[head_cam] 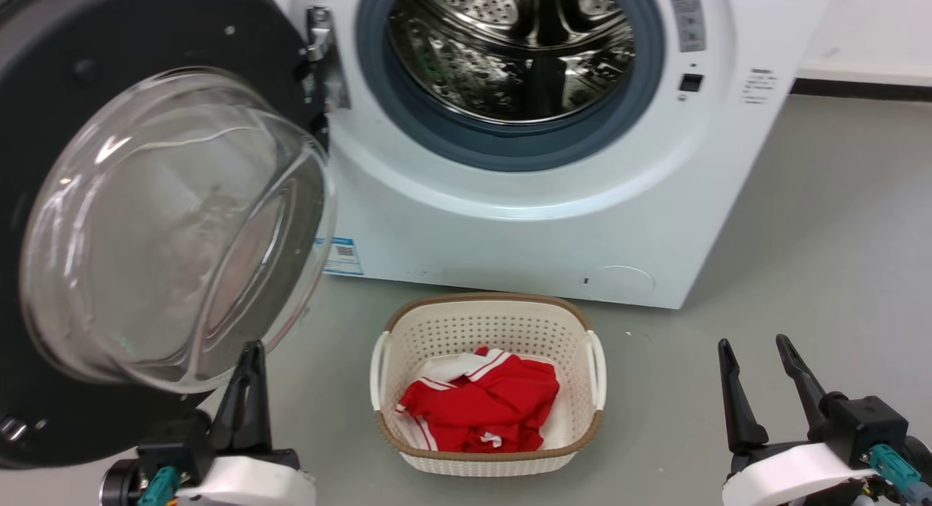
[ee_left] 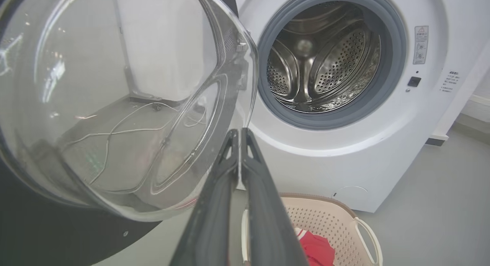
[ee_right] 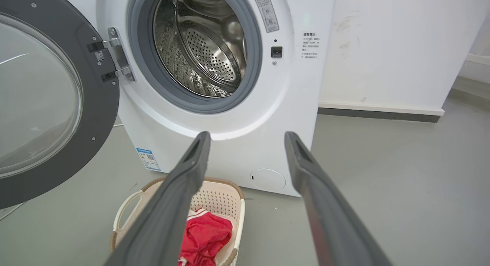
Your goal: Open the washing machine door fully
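The white washing machine point(head_cam: 524, 229) stands ahead with its grey gasket and steel drum point(head_cam: 510, 47) exposed. The washing machine door point(head_cam: 167, 222), black-rimmed with a clear bulging glass bowl, is swung wide out to the left on its hinge point(head_cam: 318, 44). My left gripper point(head_cam: 253, 349) is shut with nothing in it, its tips just below the glass bowl's lower edge; the left wrist view shows the fingers point(ee_left: 239, 134) pressed together beside the bowl point(ee_left: 122, 101). My right gripper point(head_cam: 753, 346) stands open at the lower right, apart from the machine point(ee_right: 229, 128).
A cream perforated laundry basket point(head_cam: 486, 317) holding a red and white garment point(head_cam: 484, 404) sits on the grey floor before the machine. White wall and dark skirting point(head_cam: 859, 87) run at the right. Cables point(ee_left: 115, 132) lie on the floor behind the door glass.
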Robot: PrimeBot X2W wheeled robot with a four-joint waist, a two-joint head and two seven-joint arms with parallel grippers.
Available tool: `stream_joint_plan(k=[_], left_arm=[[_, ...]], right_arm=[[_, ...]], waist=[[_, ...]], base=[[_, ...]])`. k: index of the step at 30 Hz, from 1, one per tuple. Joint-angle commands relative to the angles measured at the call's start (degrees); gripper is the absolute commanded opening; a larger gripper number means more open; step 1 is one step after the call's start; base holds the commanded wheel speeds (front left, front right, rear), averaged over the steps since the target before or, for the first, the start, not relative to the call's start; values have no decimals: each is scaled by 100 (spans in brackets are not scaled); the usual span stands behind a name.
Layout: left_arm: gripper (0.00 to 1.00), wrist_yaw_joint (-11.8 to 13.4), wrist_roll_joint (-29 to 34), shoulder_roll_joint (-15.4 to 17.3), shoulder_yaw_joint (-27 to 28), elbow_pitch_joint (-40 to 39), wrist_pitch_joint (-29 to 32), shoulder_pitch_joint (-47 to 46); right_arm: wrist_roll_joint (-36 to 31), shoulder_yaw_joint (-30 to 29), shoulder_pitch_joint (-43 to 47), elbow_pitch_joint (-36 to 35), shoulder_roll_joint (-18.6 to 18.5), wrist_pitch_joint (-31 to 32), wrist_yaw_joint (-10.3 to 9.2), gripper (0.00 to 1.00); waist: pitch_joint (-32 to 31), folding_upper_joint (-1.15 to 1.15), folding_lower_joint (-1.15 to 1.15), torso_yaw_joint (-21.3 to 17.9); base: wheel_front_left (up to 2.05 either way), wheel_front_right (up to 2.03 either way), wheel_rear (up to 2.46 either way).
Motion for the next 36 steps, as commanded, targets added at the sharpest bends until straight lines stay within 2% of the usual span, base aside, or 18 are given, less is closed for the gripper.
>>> stream_joint_plan(k=[1, 2, 15, 36], left_arm=[[92, -9, 74, -16, -60, 54, -46, -87], [100, -5, 97, -15, -77, 77, -46, -115], [100, 113, 250, -18, -148, 271, -94, -297], [100, 172, 378, -53, -104, 221, -85, -171]], right_arm=[[11, -6, -45, 22, 17, -34, -4, 100], [15, 15, -59, 26, 17, -37, -4, 100], [-47, 46, -248, 78, 18, -76, -4, 100], [80, 173, -344, 239, 18, -176, -4, 100]], waist=[[-13, 0, 0, -188], [-18, 0, 0, -265], [-20, 0, 0, -912], [-43, 0, 0, -956]], base=[[0, 0, 0], [0, 0, 0], [0, 0, 0], [0, 0, 0]])
